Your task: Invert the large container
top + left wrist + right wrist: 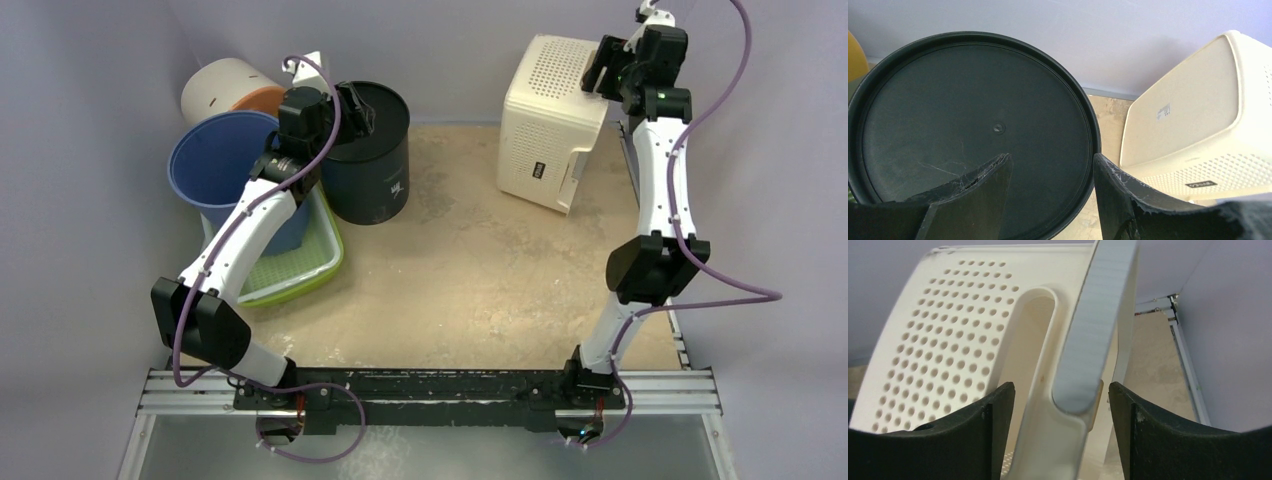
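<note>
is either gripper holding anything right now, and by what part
Nothing is clamped. The right gripper stands open astride the white basket's handle bar, gaps on both sides; the left gripper stands open over the black container's flat top.

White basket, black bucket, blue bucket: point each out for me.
white basket [545,120], top view, perforated side wall
black bucket [973,125], left wrist view, flat round face
blue bucket [215,160], top view, inner wall

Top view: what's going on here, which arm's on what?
The right claw straddles the handle edge of the cream perforated basket, which is tipped up off its base on the table. The left claw hovers over the closed flat top of the dark round bin. Both claws are open, and neither looks clamped.
</note>
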Controlling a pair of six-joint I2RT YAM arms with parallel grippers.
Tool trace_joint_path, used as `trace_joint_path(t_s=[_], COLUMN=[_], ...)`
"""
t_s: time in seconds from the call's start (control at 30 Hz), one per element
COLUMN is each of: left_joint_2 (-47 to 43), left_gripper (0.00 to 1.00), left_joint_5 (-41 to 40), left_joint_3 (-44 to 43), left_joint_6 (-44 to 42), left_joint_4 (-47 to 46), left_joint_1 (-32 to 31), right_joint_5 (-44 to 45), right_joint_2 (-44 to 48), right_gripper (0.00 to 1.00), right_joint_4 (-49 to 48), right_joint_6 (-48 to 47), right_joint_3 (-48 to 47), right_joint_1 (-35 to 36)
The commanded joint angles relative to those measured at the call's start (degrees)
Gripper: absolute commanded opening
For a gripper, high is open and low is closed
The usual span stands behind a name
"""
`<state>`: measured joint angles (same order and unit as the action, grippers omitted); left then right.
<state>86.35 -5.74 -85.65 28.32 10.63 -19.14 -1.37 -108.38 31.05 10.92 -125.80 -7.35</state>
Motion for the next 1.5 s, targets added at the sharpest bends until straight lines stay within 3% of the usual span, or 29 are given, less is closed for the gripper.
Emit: trace_joint_path(t_s=[0.0, 0.23, 0.4, 0.63, 1.13, 1.47], left_joint_2=[-0.9, 0.0, 0.9, 1.3, 2.2, 4.3], left_gripper=[0.59, 0.59, 0.59, 0.59, 0.59, 0.59], left_joint_5=[0.5, 1.0, 1.7, 1.8, 2.4, 2.6], left_joint_3=[-1.1, -1.5, -2.5, -3.3, -2.2, -2.1], left_joint_6=[0.6, 1.1, 0.7, -0.3, -0.4, 0.1], left_joint_4=[-3.3, -3.8, -3.5, -2.4, -2.8, -3.2], left_joint_1=[0.4, 0.4, 0.5, 0.9, 3.4, 3.9], right_joint_5=[7.1, 15.1, 16.9, 16.9, 15.6, 14.1], right_joint_2=[-0.7, 3.7, 5.3, 0.4, -7.8, -13.0], right_gripper=[0.7, 0.64, 0.52, 0.31, 0.29, 0.28], right_joint_4=[9.8, 8.6, 6.9, 5.6, 1.3, 0.1], right_joint_6=[-3.5, -4.4, -3.9, -3.0, -3.0, -3.8], right_joint_3=[5.3, 12.6, 16.6, 17.9, 33.9, 33.9], right_joint_1=[-0.2, -1.4, -4.8, -9.4, -12.3, -12.5])
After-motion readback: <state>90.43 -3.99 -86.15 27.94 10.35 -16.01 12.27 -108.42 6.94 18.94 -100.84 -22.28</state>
